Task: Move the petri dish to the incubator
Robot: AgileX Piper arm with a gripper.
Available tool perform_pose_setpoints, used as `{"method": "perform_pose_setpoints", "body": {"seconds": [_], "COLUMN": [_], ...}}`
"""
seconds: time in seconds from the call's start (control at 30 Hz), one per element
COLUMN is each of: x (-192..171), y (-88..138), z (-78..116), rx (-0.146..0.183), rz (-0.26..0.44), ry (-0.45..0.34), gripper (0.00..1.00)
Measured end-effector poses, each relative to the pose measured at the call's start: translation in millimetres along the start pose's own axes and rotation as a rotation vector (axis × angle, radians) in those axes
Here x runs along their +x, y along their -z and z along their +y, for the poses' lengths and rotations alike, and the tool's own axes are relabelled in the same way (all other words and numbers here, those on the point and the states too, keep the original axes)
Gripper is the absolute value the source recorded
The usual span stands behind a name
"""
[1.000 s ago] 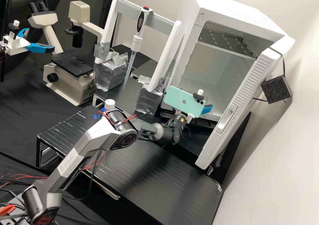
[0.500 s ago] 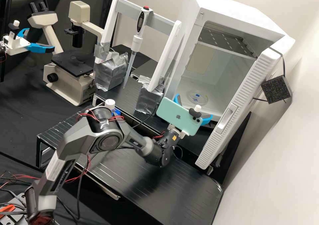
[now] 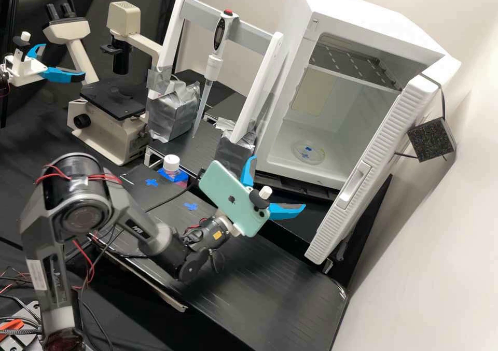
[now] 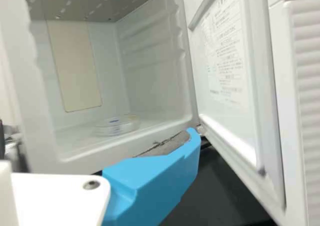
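Observation:
The gripper (image 3: 275, 187) stands open in front of the incubator (image 3: 267, 128), its two blue fingers spread wide with nothing between them. Inside, the clear petri dish (image 3: 309, 152) with blue marks lies flat on the incubator floor, apart from the fingers. From the wrist, the petri dish (image 4: 117, 125) is seen through the open doorway of the incubator (image 4: 35, 110). One blue finger (image 4: 155, 178) shows near the bottom of that view, outside the chamber. The incubator door (image 3: 373, 164) stands open.
A pipette (image 3: 211, 68) hangs on a white stand left of the incubator, near a microscope (image 3: 111, 102). A white-capped bottle (image 3: 171, 164) stands on the black bench (image 3: 259, 283). A second arm's gripper (image 3: 46, 71) is at far left.
The arm has drawn back from the incubator toward the lower left. Its open fingers have come out of the doorway area, and the dish inside has come into sight, lying still.

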Motion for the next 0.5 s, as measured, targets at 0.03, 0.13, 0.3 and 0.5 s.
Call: {"method": "perform_pose_setpoints", "body": {"seconds": [0.03,0.13,0.3,0.5], "x": [-7.3,-29.7,-56.8,-68.1], "y": [2.3,18.4,43.1,62.4], "z": [-3.1,-8.6,-20.0,-32.7], "rx": [0.009,0.035,0.041,0.065], "rz": [-0.005,0.022,0.104,0.209], "ry": [0.001,-0.012,0.0,0.047], "gripper": [1.0,1.0,1.0,1.0]}}
